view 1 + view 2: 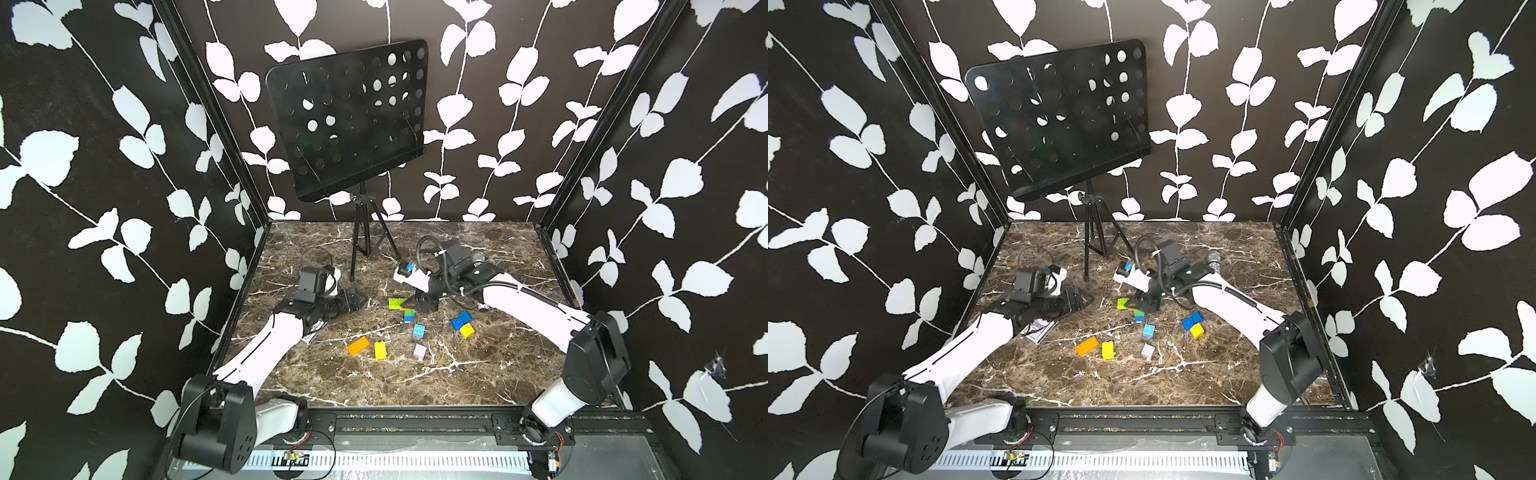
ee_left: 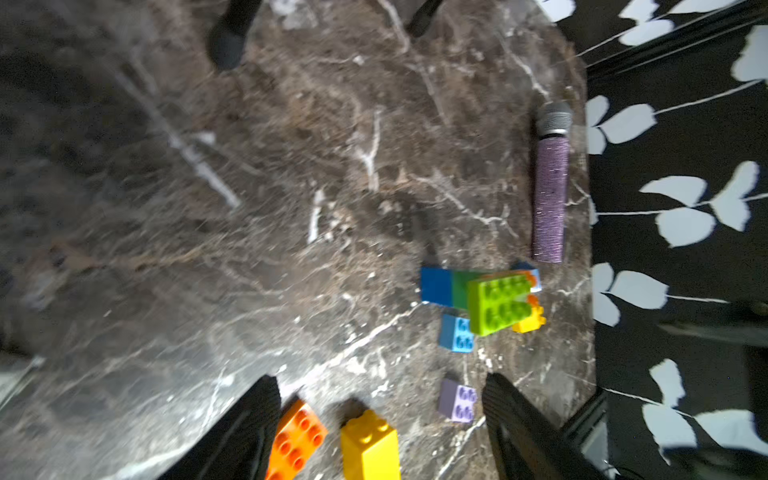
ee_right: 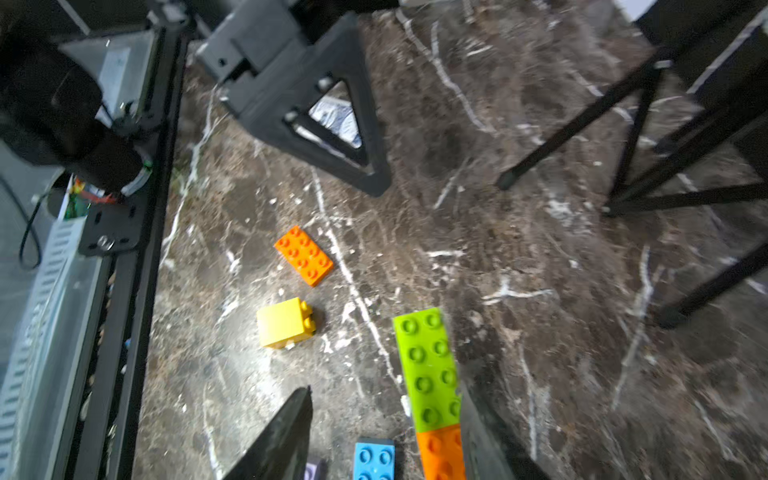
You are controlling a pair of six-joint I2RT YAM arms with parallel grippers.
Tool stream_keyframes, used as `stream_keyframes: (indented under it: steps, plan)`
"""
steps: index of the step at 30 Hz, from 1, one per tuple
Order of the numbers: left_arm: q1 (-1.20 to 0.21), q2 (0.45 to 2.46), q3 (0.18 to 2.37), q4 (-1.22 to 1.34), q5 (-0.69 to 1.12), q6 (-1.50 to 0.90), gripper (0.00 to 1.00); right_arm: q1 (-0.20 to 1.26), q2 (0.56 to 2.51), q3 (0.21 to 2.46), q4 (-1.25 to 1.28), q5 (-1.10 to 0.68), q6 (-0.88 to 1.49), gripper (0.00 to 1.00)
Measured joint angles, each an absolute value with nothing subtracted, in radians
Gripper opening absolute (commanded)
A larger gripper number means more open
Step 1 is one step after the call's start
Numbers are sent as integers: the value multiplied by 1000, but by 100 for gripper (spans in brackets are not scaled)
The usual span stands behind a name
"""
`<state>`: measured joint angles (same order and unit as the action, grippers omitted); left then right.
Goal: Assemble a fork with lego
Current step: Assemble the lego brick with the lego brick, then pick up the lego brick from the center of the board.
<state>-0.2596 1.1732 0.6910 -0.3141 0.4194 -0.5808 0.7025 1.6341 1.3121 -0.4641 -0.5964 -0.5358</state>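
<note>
Marble table (image 1: 374, 382) carrying scattered lego (image 1: 380, 350). Right gripper (image 3: 385, 390) standing spread, pinching nothing, half-built fork (image 3: 428, 365) lying on the table below; left gripper (image 2: 381, 378) hanging spread, empty, nearby. Risk: jaws closing, catching light-blue brick (image 3: 374, 457) too, skewing fork, popping joints.

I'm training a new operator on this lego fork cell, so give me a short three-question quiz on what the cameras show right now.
1. True or false: the left gripper and the right gripper both have their fingers apart.
2. Which loose brick lies nearest the orange brick? A) yellow brick B) lilac brick C) light blue brick
3. Which two colours make up the stem attached to the lime plate?
Key: 1 true; 2 A; 3 blue and green.
</note>
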Motion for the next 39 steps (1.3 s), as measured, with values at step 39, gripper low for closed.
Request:
stream_keyframes:
  steps: [39]
  plan:
    - [94, 908, 402, -313, 514, -634, 77, 1027, 2378, 1991, -886, -350, -984, 53]
